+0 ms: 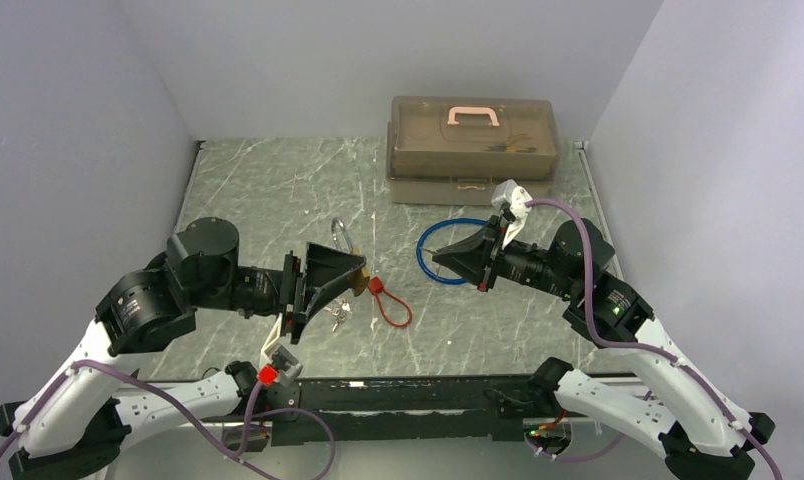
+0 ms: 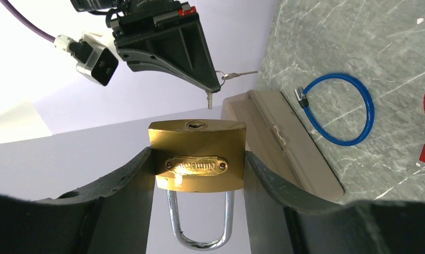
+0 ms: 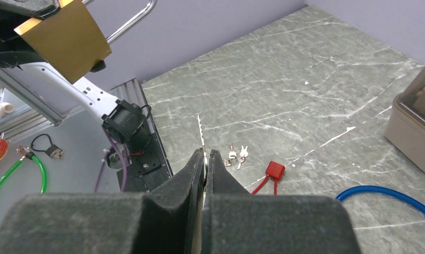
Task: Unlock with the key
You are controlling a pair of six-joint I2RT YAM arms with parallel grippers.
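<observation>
Grey marble tbl [image 1: 268, 190], lilac walls [image 1: 278, 60]

At lower centre the left gripper [image 2: 197, 159] clamps a brass padlock [image 2: 197, 143] by its sides, shackle toward the bottom edge. Above it, toward upper left, the right gripper [image 2: 214, 84] pinches a key [image 2: 241, 74]. A blue cable loop [image 2: 370, 111] lies at right.

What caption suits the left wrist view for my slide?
Left claw grips a brass padlock; right claw holds a key away from its keyhole.
</observation>
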